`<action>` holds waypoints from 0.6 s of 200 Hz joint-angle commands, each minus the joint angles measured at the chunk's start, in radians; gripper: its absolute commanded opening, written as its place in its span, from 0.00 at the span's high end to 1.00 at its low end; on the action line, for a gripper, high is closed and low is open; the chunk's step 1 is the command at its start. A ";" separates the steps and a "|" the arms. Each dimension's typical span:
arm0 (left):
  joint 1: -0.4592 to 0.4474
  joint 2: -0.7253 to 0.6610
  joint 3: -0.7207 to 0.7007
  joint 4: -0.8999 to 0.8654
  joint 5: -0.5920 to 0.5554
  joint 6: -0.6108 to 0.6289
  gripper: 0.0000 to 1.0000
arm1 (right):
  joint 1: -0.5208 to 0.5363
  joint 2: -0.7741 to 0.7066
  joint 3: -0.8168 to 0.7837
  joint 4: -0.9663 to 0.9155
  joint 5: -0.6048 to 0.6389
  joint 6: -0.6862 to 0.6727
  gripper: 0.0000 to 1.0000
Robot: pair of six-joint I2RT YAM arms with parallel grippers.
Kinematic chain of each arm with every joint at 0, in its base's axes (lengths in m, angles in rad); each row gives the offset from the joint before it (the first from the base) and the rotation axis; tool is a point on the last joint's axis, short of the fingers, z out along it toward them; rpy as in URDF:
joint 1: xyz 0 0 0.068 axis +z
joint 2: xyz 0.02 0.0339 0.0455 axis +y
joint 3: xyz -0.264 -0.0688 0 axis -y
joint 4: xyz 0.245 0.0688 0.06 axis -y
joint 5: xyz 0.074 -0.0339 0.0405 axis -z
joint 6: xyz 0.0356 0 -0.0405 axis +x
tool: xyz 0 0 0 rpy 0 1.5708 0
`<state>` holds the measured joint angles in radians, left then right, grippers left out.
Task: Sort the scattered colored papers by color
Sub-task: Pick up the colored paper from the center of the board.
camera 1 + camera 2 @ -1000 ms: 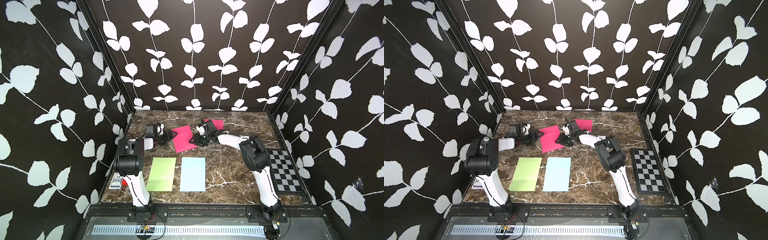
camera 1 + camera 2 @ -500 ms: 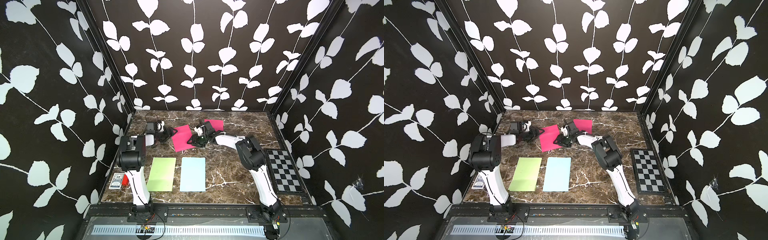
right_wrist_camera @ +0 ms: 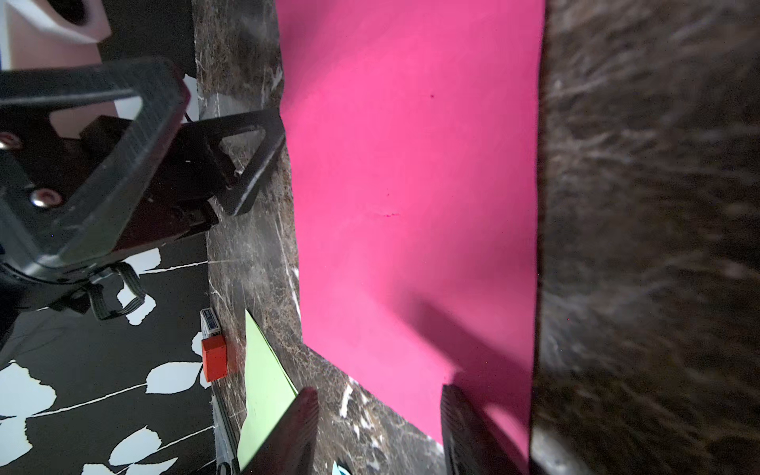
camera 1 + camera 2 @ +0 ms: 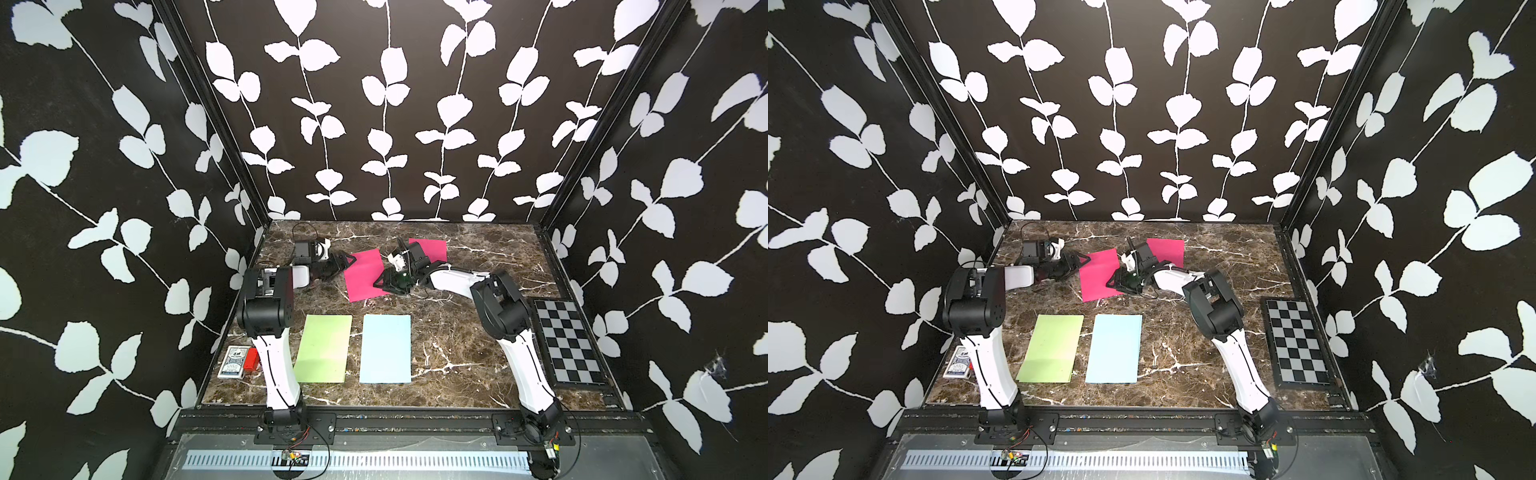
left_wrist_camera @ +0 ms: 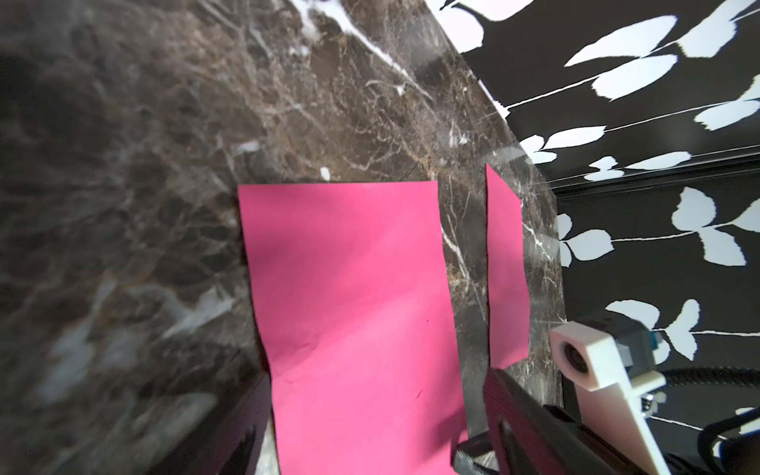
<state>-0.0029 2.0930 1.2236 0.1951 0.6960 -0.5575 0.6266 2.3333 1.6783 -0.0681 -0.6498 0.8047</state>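
A magenta paper lies askew on the marble table at mid-back. A second magenta paper lies behind it, partly hidden by the right arm. The green paper and the blue paper lie flat side by side near the front. My left gripper is open at the near magenta paper's left edge, and the sheet runs between its spread fingers. My right gripper is open at that sheet's right corner. One of its fingers is over the paper and the other is over bare table.
A black-and-white checkerboard panel lies along the table's right edge. A patterned card box with a red block sits at the front left, behind the left arm's base. Patterned walls close in the back and both sides.
My left gripper has moved slightly toward the back, still at the magenta paper's left edge. The right gripper has shifted slightly left. The papers lie much as before.
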 commanded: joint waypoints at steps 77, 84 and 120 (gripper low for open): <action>0.006 0.051 -0.054 0.190 0.141 -0.134 0.29 | -0.001 0.048 0.004 -0.004 -0.010 0.017 0.51; 0.006 0.049 -0.058 0.203 0.152 -0.139 0.30 | -0.001 0.047 0.003 -0.003 -0.011 0.017 0.51; 0.007 0.041 -0.063 0.247 0.184 -0.141 0.32 | -0.001 0.049 -0.001 0.001 -0.013 0.021 0.51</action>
<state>0.0017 2.1410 1.1809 0.3862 0.8318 -0.6853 0.6247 2.3425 1.6783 -0.0437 -0.6743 0.8169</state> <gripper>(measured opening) 0.680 0.491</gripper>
